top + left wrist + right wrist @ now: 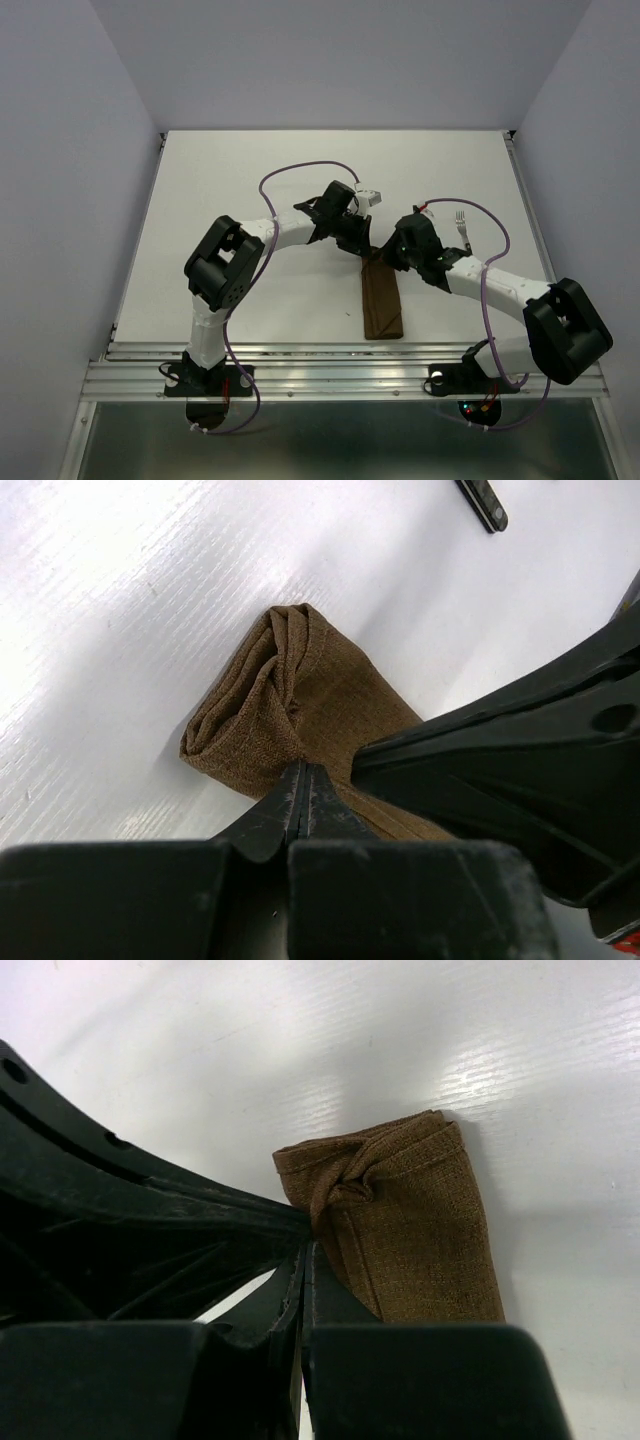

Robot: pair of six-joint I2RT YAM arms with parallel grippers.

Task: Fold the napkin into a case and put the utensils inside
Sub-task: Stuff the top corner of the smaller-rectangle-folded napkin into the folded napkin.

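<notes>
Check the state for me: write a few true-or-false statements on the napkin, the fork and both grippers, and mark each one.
1. The napkin lies folded as a narrow strip. True.
2. The left gripper and the right gripper stand wide open. False: both are shut, with their tips at the cloth.
3. Both grippers are at the strip's far end. True.
4. The fork is tucked inside the cloth. False: it lies on the table, apart from the napkin.
5. The strip's far end is flat and smooth. False: it is bunched and twisted.
</notes>
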